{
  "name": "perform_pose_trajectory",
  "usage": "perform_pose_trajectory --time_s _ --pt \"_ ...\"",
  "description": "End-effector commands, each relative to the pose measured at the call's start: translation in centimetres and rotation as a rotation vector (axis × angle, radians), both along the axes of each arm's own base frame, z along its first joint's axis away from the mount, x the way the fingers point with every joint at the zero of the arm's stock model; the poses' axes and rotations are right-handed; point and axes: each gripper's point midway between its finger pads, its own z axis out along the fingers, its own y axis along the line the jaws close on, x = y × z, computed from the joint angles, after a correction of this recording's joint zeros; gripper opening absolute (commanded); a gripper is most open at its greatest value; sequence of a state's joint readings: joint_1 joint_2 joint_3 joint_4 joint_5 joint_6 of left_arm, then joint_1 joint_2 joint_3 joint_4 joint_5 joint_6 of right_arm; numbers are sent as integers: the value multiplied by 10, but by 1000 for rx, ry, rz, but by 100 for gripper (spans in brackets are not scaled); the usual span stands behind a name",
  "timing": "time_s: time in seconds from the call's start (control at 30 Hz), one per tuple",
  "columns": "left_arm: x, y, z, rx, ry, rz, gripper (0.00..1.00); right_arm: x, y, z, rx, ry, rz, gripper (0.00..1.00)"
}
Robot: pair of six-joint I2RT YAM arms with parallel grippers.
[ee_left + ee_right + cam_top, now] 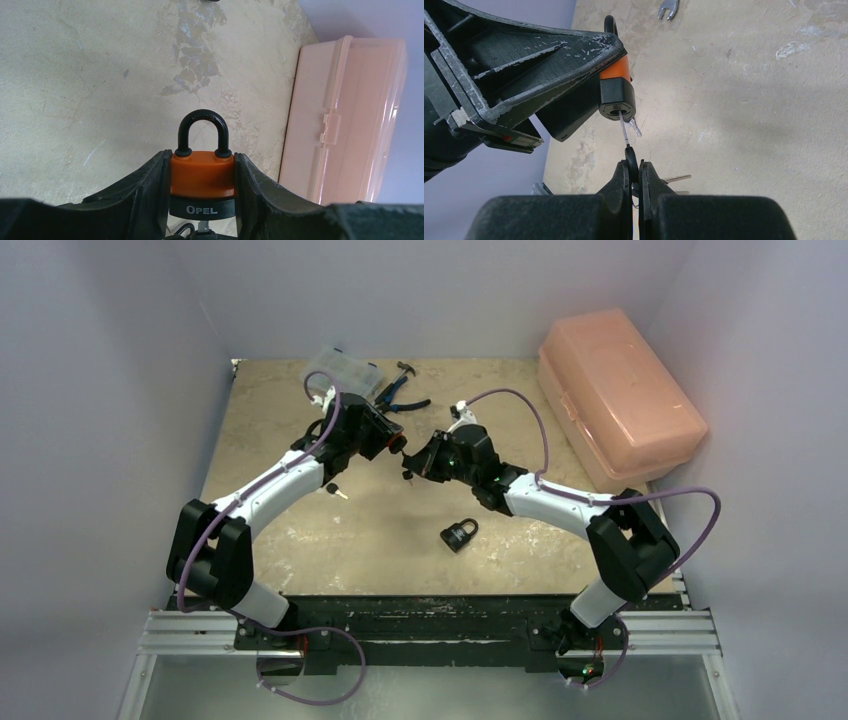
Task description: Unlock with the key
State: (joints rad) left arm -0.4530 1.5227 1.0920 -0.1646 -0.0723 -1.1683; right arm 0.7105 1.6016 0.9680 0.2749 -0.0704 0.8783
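My left gripper [202, 165] is shut on an orange and black padlock [202, 176] marked OPEL, held above the table with its black shackle [203, 129] closed. The padlock also shows in the right wrist view [616, 87] between the left gripper's fingers [549, 55]. My right gripper [635, 167] is shut on the black head of a key [631, 159], whose blade [624, 130] is in the keyhole at the padlock's bottom. Other keys on the ring [676, 178] hang beside the right fingers. In the top view both grippers meet at the table's middle, left gripper [390, 443] and right gripper [412, 462].
A second black padlock [458, 534] lies on the table nearer the front. A loose key [336, 491] lies by the left arm. A pink plastic box [620, 390] stands at the right. A clear case [345, 371], pliers [400, 395] and a hammer [667, 9] lie at the back.
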Motion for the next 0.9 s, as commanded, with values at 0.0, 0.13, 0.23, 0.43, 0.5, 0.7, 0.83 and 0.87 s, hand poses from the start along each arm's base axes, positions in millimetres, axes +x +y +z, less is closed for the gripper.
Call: perform_pose_trajectory --time_s 0.0,0.13,0.23,0.43,0.5,0.7,0.83,0.87 --pt "-1 -8 16 -18 -19 -22 0 28 1 60 88 -133 -85 0" --pt "-2 -10 16 -25 -17 -31 0 31 2 60 85 -129 -91 0" --pt "-2 -13 16 -37 -13 -44 0 32 5 59 81 -124 -82 0" --pt "-3 -14 16 -43 -11 -48 0 33 9 56 82 -104 -82 0" --pt "-3 -14 16 -43 -11 -48 0 35 9 53 79 -80 -96 0" --pt "-4 -15 15 -45 -8 -50 0 38 10 56 82 -70 -110 0" --pt "-4 -15 16 -46 -9 -50 0 40 7 62 84 -82 -130 0" --pt "-4 -15 15 -45 -8 -50 0 41 6 61 82 -81 -136 0"
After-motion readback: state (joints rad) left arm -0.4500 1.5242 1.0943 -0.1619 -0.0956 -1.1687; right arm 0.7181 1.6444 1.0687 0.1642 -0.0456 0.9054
